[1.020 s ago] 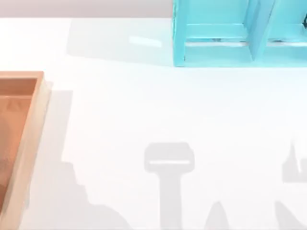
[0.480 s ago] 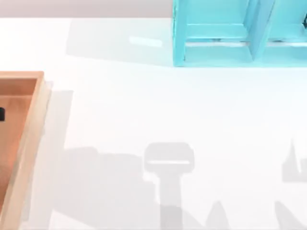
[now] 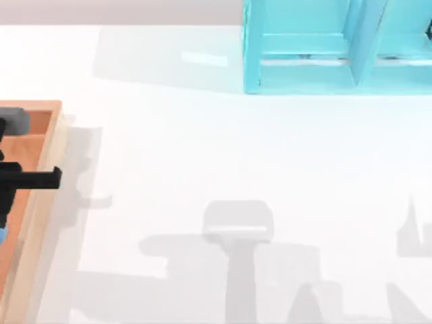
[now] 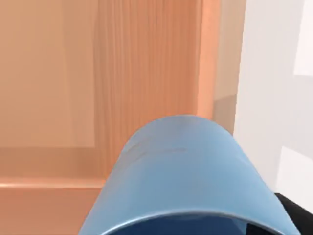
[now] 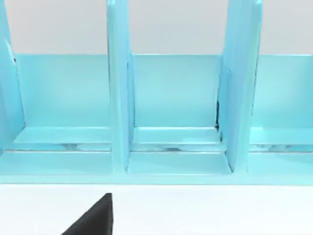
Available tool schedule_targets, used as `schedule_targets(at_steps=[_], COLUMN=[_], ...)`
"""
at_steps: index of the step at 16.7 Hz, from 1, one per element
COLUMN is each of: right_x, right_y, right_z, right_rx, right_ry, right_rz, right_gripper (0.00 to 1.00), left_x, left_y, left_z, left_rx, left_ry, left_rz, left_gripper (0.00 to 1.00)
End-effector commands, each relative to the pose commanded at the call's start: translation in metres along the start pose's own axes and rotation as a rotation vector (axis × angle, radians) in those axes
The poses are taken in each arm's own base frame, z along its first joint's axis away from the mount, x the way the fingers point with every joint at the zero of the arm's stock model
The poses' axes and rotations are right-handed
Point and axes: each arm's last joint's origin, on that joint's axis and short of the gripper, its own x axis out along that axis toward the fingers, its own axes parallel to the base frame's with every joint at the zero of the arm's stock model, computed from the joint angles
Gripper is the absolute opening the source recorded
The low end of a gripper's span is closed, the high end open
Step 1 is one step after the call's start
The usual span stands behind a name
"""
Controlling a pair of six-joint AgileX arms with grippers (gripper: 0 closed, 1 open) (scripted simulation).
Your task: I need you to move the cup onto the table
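Cup (image 4: pixel 188 176): plain blue, no handle, slightly tapered. In the left wrist view it sits directly in front of the camera, rim toward the lens, its long axis running away along the gripper's line of sight. Below it lies the wooden floor of the tray (image 4: pixel 146 73). In the top view a sliver of blue (image 3: pixel 2 235) shows at the far left edge, over the tray.

Left gripper (image 3: pixel 30 178): dark body over the tray at the table's left edge, reaching in from the left. Judged to be carrying the cup, since the cup sits square before the wrist camera above the tray floor; the fingers themselves are hidden, so whether they are closed cannot be told.

Governing relation: the table (image 3: pixel 223 155) lies to the right of the cup, past the tray's raised rim (image 3: pixel 47 169). The left arm is by far the nearer. The move likely calls for clearing the rim, then lowering onto bare white surface.

Right gripper: parked, facing the turquoise shelf unit (image 5: pixel 171 112); a dark finger tip (image 5: pixel 95 218) shows in its wrist view.

Markings: no brand, label or legible writing on any item.
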Motion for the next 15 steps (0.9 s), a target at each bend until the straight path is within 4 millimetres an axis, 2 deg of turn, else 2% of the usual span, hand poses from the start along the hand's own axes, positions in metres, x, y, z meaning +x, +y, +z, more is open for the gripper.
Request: schedule_targets(at_steps=[5, 8, 10, 12, 15], right_x=[0.000, 0.000, 0.000, 0.000, 0.000], right_y=[0.000, 0.000, 0.000, 0.000, 0.000], right_z=[0.000, 0.000, 0.000, 0.000, 0.000], right_rx=[0.000, 0.000, 0.000, 0.000, 0.000], right_ry=[0.000, 0.000, 0.000, 0.000, 0.000], right_rz=[0.000, 0.000, 0.000, 0.000, 0.000], right_gripper=[1.00, 1.00, 1.00, 1.00, 1.00], left_x=[0.002, -0.001, -0.005, -0.008, -0.008], left_y=[-0.003, -0.030, -0.066, -0.116, -0.206], left_z=[0.003, 0.021, 0.037, 0.047, 0.036], left_rx=[-0.003, -0.005, -0.013, -0.023, -0.018], left_ry=[0.010, 0.036, 0.050, 0.055, 0.048], left_rz=[0.001, 0.010, 0.021, 0.032, 0.044], left_gripper=[0.00, 0.00, 0.00, 0.00, 0.00])
